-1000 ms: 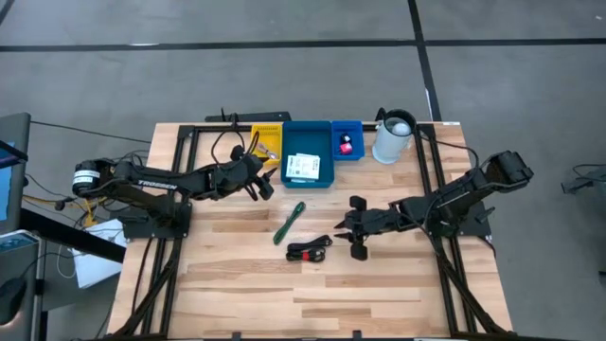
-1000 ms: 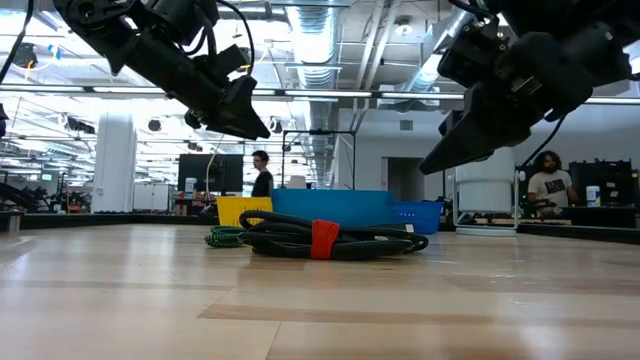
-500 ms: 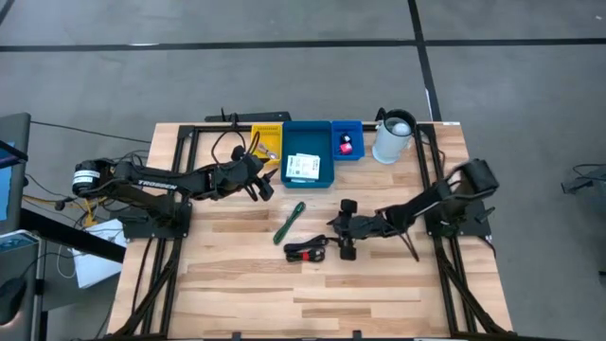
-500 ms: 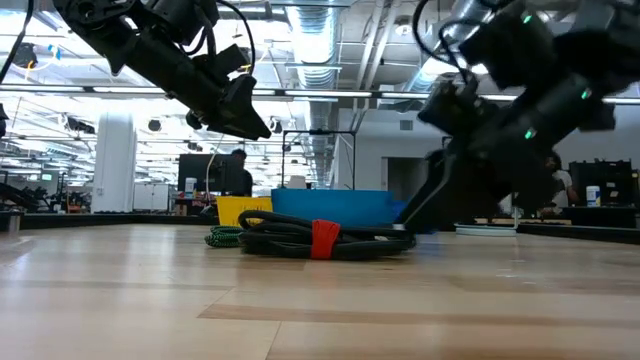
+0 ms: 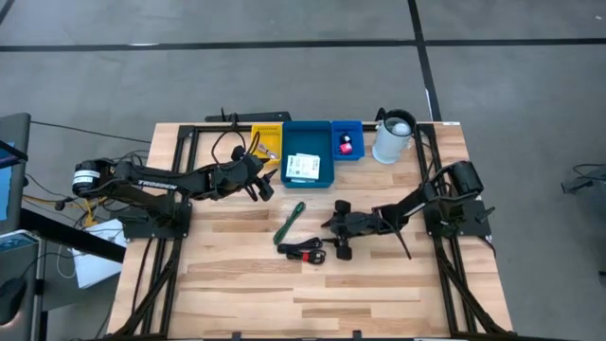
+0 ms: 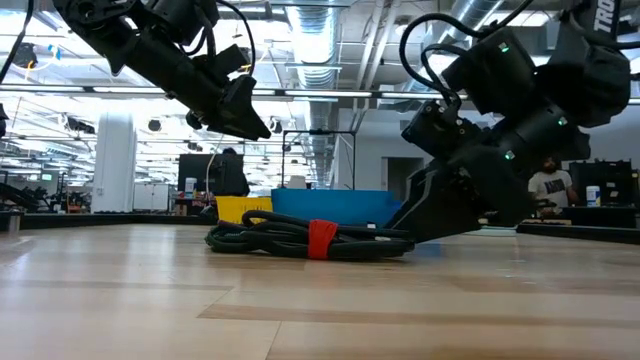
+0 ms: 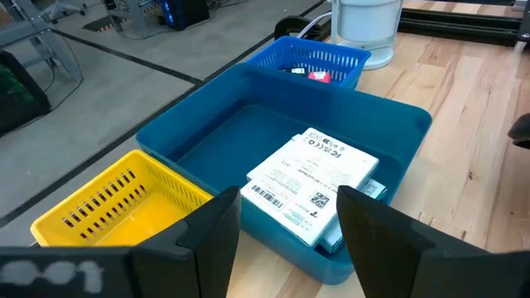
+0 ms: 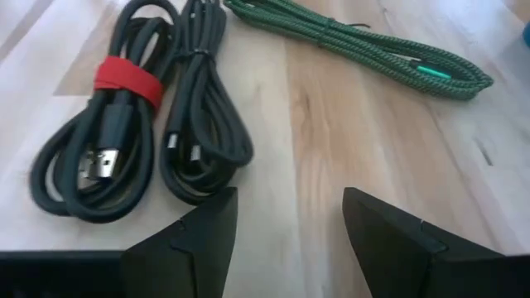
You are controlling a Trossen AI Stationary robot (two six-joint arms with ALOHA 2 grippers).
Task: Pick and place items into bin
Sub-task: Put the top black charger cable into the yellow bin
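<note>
Two black cables (image 8: 141,108), one green cable (image 8: 364,45), right gripper (image 5: 333,234) adjacent.

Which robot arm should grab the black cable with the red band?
The right arm, probably. Its tool is open and low on the table right beside the black cable. The left tool hovers open farther off, by the blue bin.

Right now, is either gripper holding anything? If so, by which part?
Nothing held. The right gripper is open, low by the black cable, fingers empty. The left gripper is open above the blue bin, also empty.
</note>
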